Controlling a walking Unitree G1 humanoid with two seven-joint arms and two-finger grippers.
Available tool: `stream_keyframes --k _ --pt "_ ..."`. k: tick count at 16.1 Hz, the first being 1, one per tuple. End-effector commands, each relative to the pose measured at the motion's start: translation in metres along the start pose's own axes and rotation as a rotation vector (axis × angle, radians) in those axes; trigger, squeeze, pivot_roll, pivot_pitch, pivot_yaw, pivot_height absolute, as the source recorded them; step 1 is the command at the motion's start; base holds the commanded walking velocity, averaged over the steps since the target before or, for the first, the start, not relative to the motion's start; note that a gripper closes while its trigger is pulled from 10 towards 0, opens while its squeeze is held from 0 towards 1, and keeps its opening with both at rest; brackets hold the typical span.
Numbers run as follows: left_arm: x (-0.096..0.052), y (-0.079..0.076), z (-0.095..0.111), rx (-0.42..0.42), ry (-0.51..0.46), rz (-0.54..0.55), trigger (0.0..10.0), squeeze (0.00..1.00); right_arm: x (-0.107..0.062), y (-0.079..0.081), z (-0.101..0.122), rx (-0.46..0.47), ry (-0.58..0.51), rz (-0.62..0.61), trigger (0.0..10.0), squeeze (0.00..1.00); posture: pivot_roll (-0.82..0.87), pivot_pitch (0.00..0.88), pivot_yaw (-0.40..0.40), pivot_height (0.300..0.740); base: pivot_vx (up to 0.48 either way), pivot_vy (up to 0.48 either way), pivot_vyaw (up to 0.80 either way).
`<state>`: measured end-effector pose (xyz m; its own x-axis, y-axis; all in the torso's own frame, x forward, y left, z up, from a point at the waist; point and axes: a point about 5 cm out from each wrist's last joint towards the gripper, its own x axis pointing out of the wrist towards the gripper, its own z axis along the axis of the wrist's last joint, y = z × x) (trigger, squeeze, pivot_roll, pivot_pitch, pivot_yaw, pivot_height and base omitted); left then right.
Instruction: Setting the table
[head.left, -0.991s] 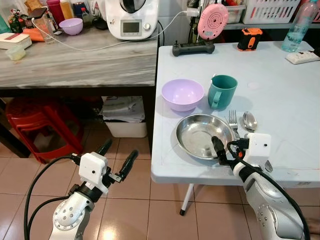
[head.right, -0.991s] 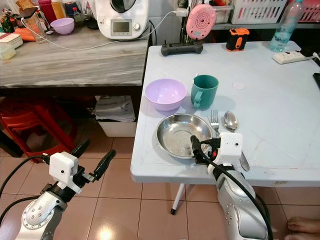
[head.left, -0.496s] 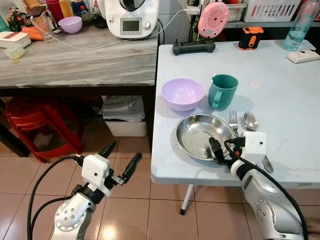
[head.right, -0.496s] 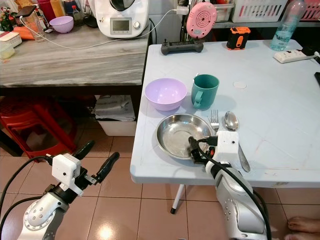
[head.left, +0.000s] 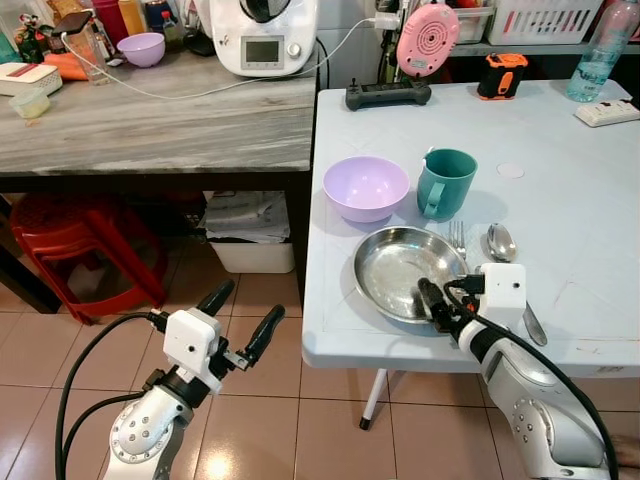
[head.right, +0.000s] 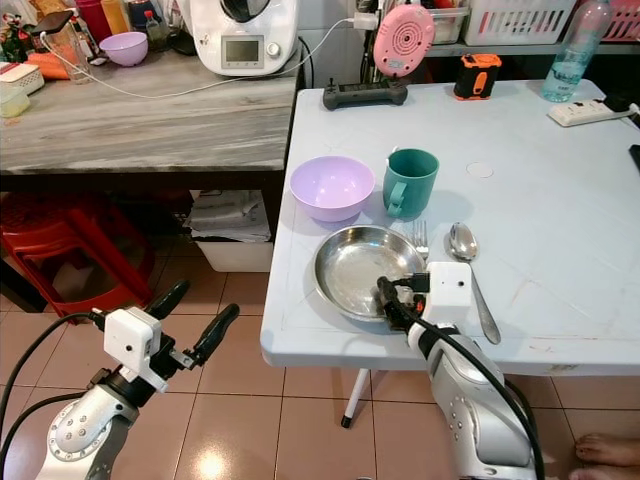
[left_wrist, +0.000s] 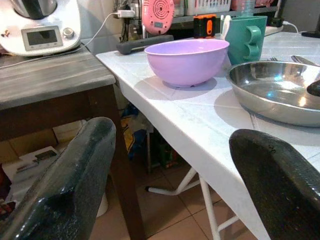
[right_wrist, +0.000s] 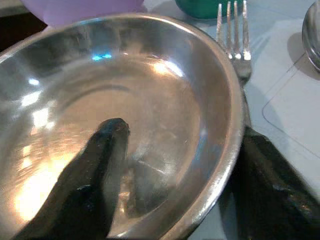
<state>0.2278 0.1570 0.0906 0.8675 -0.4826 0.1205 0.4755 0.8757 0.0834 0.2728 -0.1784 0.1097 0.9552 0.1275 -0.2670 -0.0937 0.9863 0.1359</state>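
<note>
Right gripper (head.left: 452, 305) straddles the near right rim of the steel plate (head.left: 395, 268), one finger inside the dish, one outside, jaws parted around the rim and not visibly clamped. Plate sits near the white worktop's (head.left: 580, 180) front edge, fork (head.left: 459, 238) and spoon (head.left: 499, 242) just right, purple bowl (head.left: 365, 187) and green mug (head.left: 444, 181) behind. Left gripper (head.left: 240, 325) hangs wide open and empty over the floor, well left of the plate, so the right arm is nearer.

No legible text or labels anywhere.

fork (head.left: 459, 240) handle behind right hand (head.left: 447, 303)
</note>
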Motion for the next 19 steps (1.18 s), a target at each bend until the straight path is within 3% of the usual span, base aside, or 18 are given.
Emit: stream_keyframes --k 1,2,3,19 --pt "0.0 0.001 -0.002 -0.001 0.004 -0.004 10.0 0.0 -0.002 -0.001 -0.005 -0.008 0.032 -0.007 0.5 0.0 -0.08 0.081 0.053 0.74 0.0 0.0 0.0" --pt "0.0 0.001 -0.002 -0.001 0.003 -0.002 10.0 0.0 -0.002 -0.001 -0.005 -0.008 0.032 -0.008 0.8 0.0 -0.08 0.081 0.053 0.74 0.0 0.0 0.0" --pt "0.0 0.001 -0.001 0.005 0.002 0.004 10.0 0.0 -0.002 -0.001 -0.004 -0.01 0.031 -0.006 10.0 0.0 -0.08 0.081 0.053 0.74 0.0 0.0 0.0" --pt "0.004 0.001 -0.001 0.016 0.006 0.008 10.0 0.0 0.004 0.004 0.008 0.003 0.003 0.012 10.0 0.0 -0.09 0.09 0.059 0.74 0.0 0.0 0.0"
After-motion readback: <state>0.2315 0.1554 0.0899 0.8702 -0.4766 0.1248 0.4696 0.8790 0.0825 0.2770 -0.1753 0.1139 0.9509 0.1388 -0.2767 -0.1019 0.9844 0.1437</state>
